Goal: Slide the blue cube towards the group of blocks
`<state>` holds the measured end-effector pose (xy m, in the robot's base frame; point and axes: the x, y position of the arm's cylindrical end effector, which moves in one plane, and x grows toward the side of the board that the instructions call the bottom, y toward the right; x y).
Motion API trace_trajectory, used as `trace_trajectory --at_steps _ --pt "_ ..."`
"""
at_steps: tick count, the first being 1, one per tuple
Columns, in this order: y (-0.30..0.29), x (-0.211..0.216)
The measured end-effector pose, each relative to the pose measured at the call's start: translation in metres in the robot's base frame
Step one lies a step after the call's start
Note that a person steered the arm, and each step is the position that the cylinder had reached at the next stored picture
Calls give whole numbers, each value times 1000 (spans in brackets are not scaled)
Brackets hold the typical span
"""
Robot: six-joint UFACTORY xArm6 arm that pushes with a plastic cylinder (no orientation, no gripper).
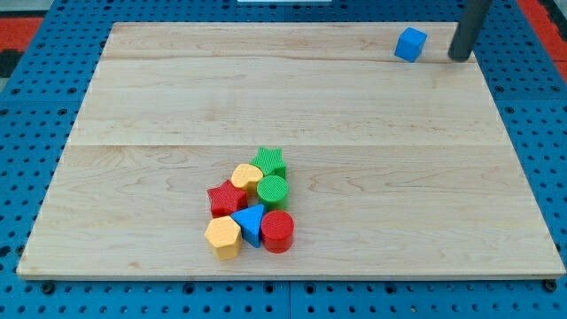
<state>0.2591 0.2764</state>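
Note:
The blue cube [410, 44] sits alone near the view's top right on the wooden board [159, 106]. My tip [459, 58] is just to the right of the cube, apart from it by a small gap. The group of blocks lies at the bottom middle: a green star [269, 161], a yellow heart [246, 175], a green cylinder [273, 190], a red star [226, 198], a blue triangle [251, 224], a red cylinder [277, 231] and a yellow hexagon [223, 237], all packed close together.
The board rests on a blue pegboard table [27, 133] that shows around all its edges.

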Motion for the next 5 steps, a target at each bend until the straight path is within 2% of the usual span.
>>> trace_trajectory --at_steps 1,2,3,4,5 --pt "-32 -15" --pt "-107 -13" --pt "-124 -40" --pt "-168 -36" --pt "-212 8"
